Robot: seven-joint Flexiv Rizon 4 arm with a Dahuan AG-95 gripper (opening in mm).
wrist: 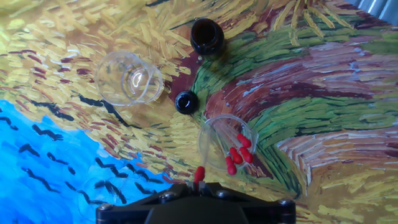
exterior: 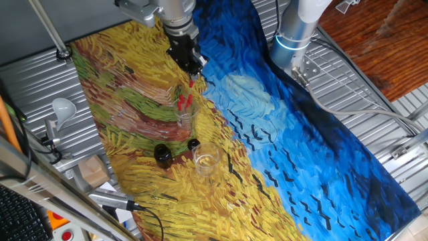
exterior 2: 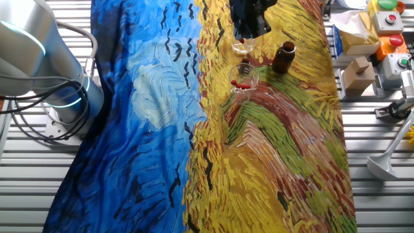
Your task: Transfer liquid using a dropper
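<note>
A dropper (wrist: 199, 173) is held by its red bulb in the closed gripper (exterior: 192, 63), above a glass (wrist: 227, 144) with more droppers.

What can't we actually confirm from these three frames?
- Fingers: cut off by the bottom edge in the hand view; the fixed views show them closed on the red bulb, but not how hard they squeeze.
- Dropper: its clear tube shows too faintly below the red bulb to tell whether it holds liquid.
- Brown bottle and empty glass: liquid level unreadable.
- Droppers in the other glass: clear tubes too faint.
</note>
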